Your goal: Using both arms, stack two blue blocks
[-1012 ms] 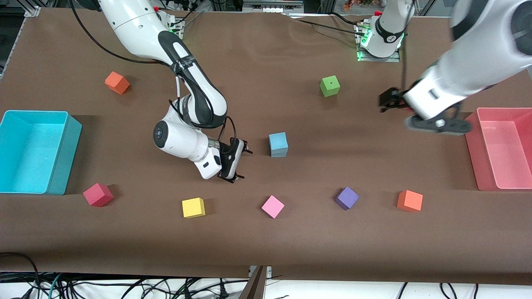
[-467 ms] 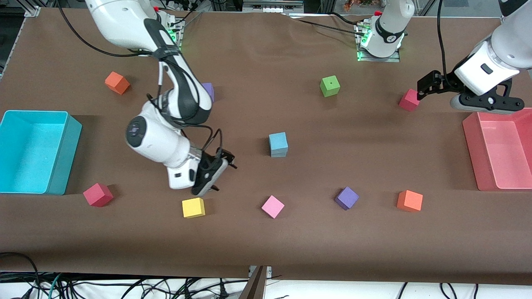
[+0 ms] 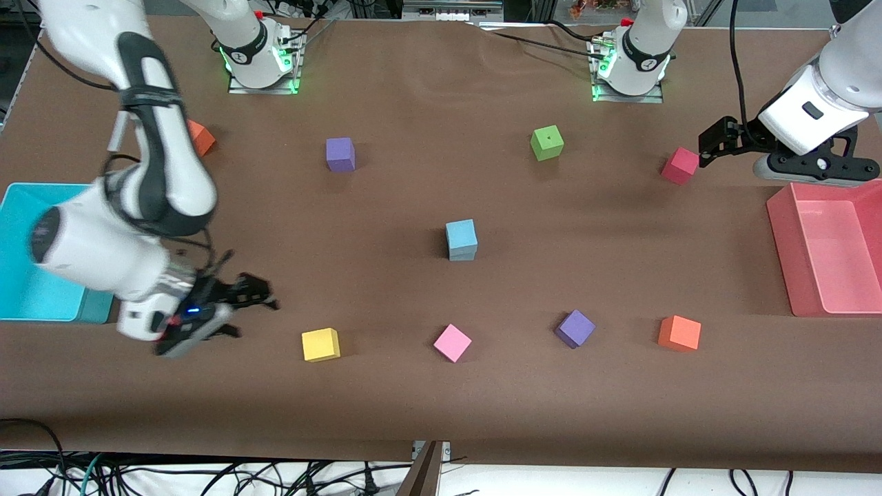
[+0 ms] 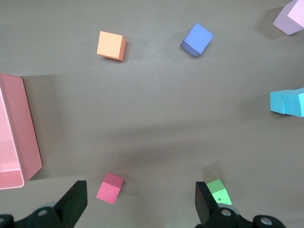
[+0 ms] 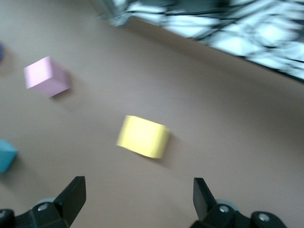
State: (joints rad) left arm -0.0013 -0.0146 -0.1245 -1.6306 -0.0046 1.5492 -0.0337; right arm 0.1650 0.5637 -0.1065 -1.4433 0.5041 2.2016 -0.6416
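The two blue blocks stand stacked one on the other at the middle of the table, with no gripper touching them. The stack also shows at the edge of the left wrist view, and a corner of it shows in the right wrist view. My right gripper is open and empty, high over the table between the cyan bin and a yellow cube. My left gripper is open and empty, over the table beside a crimson cube.
A pink bin sits at the left arm's end of the table. Loose cubes lie around: purple, green, orange, pink, violet, orange.
My right arm has swung away from the blue stack toward the cyan bin, uncovering the purple cube. My left arm pulled back toward the pink bin and has since held nearly still.
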